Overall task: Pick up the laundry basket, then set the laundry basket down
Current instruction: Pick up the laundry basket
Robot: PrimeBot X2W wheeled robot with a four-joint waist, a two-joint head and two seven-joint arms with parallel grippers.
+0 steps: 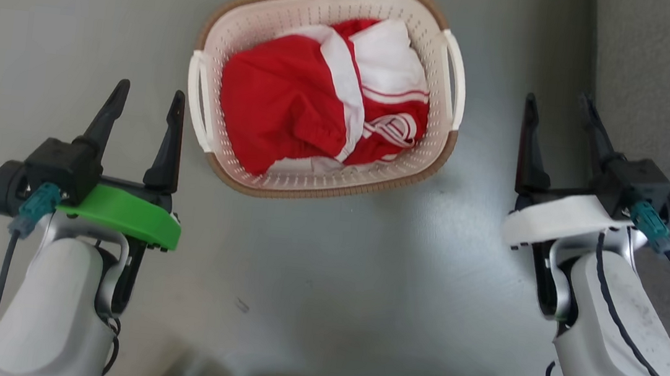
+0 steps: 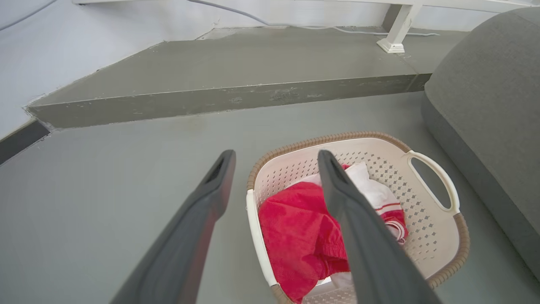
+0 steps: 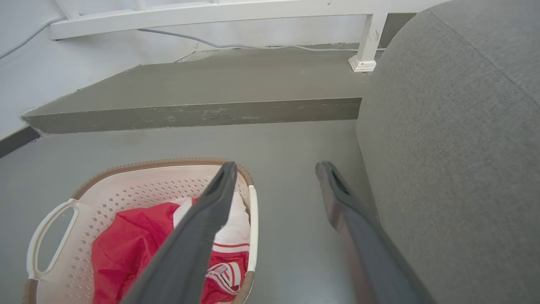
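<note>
The grey-green floor (image 1: 333,262) runs back to a low raised step (image 2: 211,71) under a pale wall, and a grey upholstered seat (image 2: 485,84) bulks in at three o'clock. In the head view the laundry basket (image 1: 265,19) stands on the floor at twelve o'clock, turned slightly askew. Its left handle (image 1: 198,99) is at nine o'clock and its right handle (image 1: 455,79) at three. Red-and-white clothing (image 1: 275,107) lies bunched inside. The left gripper (image 1: 150,94) hangs at eight o'clock, its fingers spread with nothing between them, the nearer tip just beside the left handle but not touching. The right gripper (image 1: 559,102) hangs at four o'clock, also spread and empty. Bare floor lies between it and the basket, and the seat is close on its outer side.
</note>
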